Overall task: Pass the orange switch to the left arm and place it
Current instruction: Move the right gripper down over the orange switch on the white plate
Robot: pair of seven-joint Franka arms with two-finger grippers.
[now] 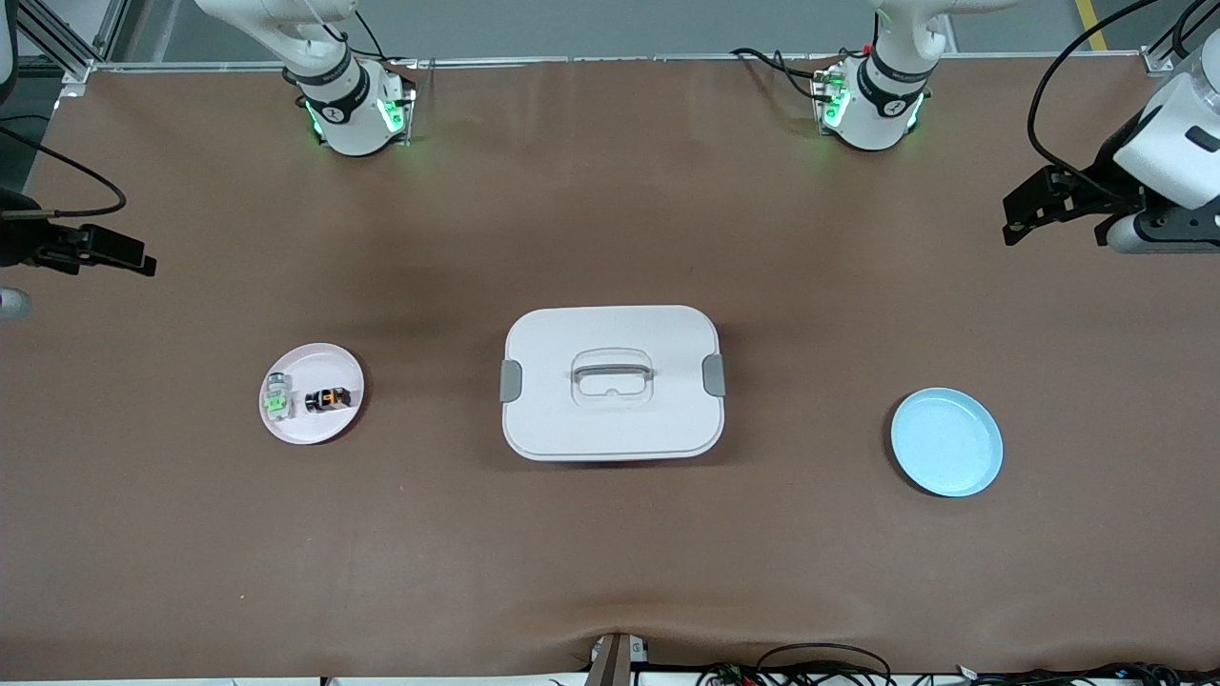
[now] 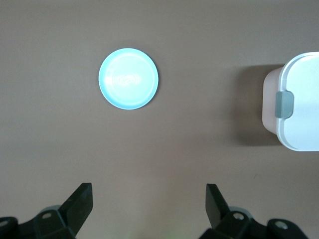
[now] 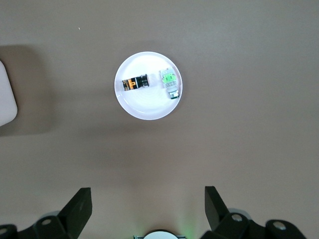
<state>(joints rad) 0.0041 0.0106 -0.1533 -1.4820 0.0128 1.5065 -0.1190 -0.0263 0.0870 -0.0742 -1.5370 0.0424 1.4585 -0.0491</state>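
The orange switch (image 1: 329, 398) is a tiny black block with an orange mark. It lies on the pink plate (image 1: 329, 360) beside a clear-and-green component (image 1: 277, 396), toward the right arm's end of the table. It also shows in the right wrist view (image 3: 135, 82). The white box (image 1: 610, 329) stands mid-table. My right gripper (image 3: 148, 195) is open and empty, high over bare table by the pink plate (image 3: 144, 107); it shows at the front view's edge (image 1: 129, 257). My left gripper (image 2: 149, 191) is open and empty, high over bare table by the blue plate (image 2: 128, 78); it also shows in the front view (image 1: 1025, 217).
The empty blue plate (image 1: 946, 441) lies toward the left arm's end of the table. The box, with grey side clasps (image 1: 713, 374), stands between the two plates; its edge shows in the left wrist view (image 2: 299, 104). Cables lie along the table's near edge (image 1: 820, 667).
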